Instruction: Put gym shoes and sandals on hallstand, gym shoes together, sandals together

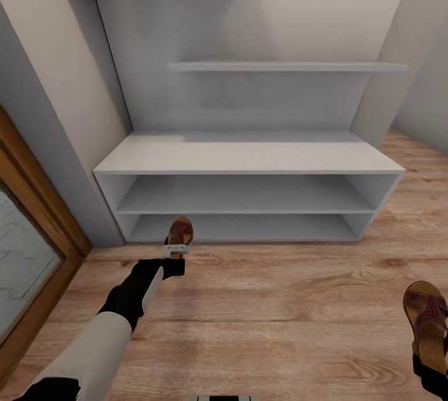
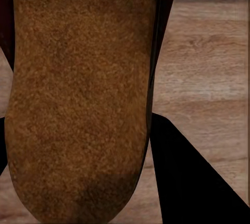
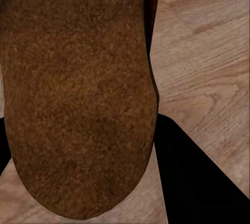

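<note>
One sandal is pinched in the left tool, held above the corridor floor just in front of the hallstand, near the left end of its lowest open tier. Its toe points toward the hallstand, and its woven brown upper and tan insole face up in the head view. In the left wrist view the same sandal presents its rough brown insole close to the camera, with a dark finger of the tool beside it and wood planks behind.

The second sandal is well apart from the hallstand, out over the floor to its front right, at the right edge of the head view. The right tool grips it from the heel end, the toe again pointing roughly toward the hallstand. In the right wrist view its insole is pressed close to the lens with a dark finger alongside and the floor behind.

The hallstand is light grey: a low bench top over two open tiers, with a shelf on the wall above it and the edge of another higher up to the left. Left of the hallstand stands a wood-framed door with a pale panel.
</note>
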You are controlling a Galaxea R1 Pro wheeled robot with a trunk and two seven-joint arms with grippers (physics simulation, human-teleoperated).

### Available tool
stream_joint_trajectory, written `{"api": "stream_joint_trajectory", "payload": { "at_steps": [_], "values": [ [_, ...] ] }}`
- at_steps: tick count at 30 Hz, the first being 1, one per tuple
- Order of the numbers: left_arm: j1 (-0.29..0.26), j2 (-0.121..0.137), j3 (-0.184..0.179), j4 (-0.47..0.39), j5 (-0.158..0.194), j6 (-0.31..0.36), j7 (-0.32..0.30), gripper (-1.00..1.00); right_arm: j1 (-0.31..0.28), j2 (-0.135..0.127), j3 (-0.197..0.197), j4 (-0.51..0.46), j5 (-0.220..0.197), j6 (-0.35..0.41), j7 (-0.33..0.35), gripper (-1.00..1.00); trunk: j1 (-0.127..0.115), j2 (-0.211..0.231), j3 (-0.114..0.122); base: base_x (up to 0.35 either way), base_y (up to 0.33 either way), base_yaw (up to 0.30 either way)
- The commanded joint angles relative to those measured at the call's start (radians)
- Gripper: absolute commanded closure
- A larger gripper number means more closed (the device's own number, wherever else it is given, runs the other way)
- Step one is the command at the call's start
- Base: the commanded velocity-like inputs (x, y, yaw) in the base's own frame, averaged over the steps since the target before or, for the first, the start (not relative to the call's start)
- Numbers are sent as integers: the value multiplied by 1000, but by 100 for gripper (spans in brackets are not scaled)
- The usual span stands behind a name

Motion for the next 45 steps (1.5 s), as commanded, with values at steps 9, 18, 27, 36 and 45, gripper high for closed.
{"api": "stream_joint_trajectory", "payload": {
  "at_steps": [9, 18, 27, 36, 45],
  "values": [
    [0, 0, 0, -2, 0, -2, -3, 100, -1, 0, 2, 3, -11, -2, 2, 100, 0, 0, -1, 280, -169, 0],
    [0, -1, -1, -3, 0, -3, -3, 100, -1, 0, 2, 5, -11, -1, 2, 100, 0, 0, -1, 283, -189, 0],
    [0, -1, 3, -3, 0, -2, -2, 100, -1, 0, 2, 5, -11, -1, 2, 100, 0, 0, -1, 293, -177, 0],
    [0, 0, 9, -3, 0, -1, -2, 100, -1, -3, -1, 3, -12, -3, 2, 100, 0, 0, -1, 335, -19, 0],
    [0, 0, 6, -2, 0, -1, -2, 100, 1, -89, -260, 7, -14, 0, -5, 100, 0, 0, -1, 118, 0, 0]
  ]
}}
